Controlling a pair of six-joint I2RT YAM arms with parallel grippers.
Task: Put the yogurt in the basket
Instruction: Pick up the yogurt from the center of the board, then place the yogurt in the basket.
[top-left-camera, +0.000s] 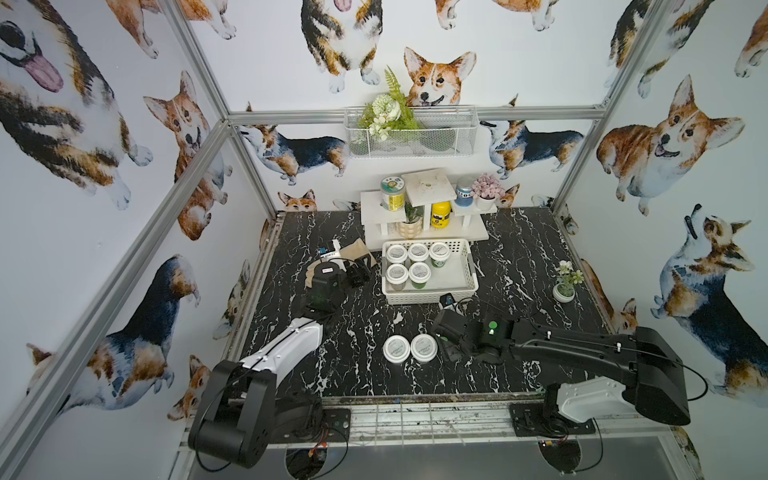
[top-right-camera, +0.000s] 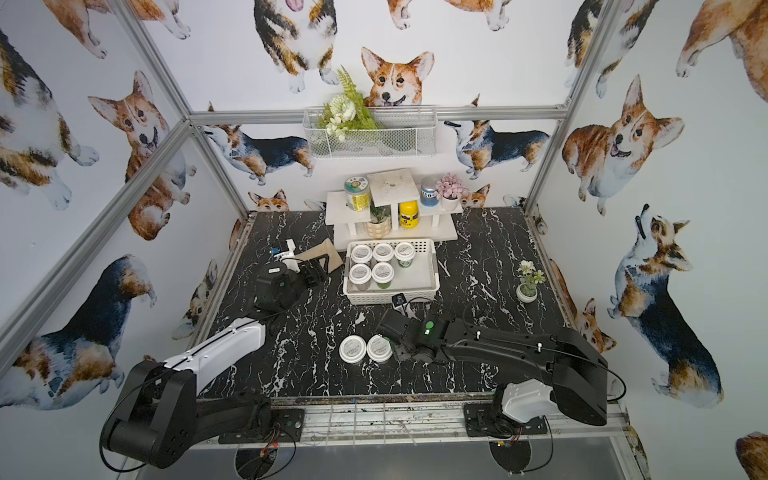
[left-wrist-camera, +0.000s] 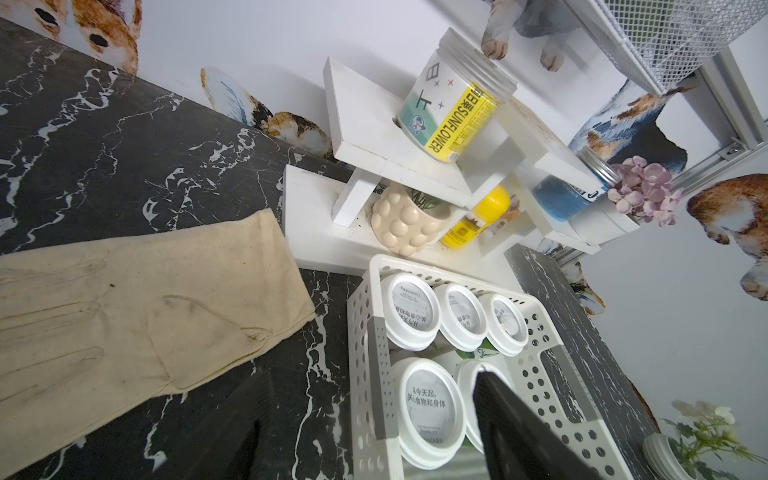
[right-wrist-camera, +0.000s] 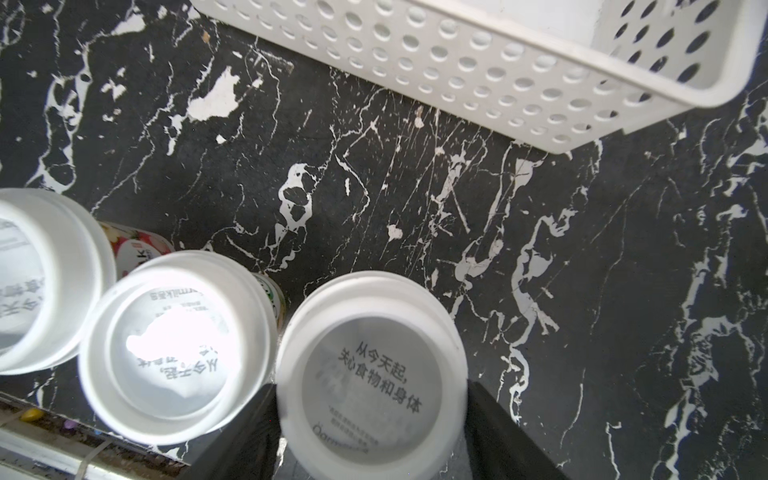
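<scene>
Yogurt jar (right-wrist-camera: 365, 332) for this step sits low by the table (right-wrist-camera: 374, 187), between the fingers of my right gripper (right-wrist-camera: 370, 388). They flank its white lid, touching or nearly so, and I cannot tell whether the grip is firm. Two more jars (top-left-camera: 397, 348) stand just beside it, and five jars (top-left-camera: 417, 251) are in the basket (right-wrist-camera: 498, 83). I judge I should squeeze evenly, lift straight up clear of the neighbour, then cross the perforated wall to the bare floor. My left gripper (top-left-camera: 359, 272) hangs open and empty beside the basket.
</scene>
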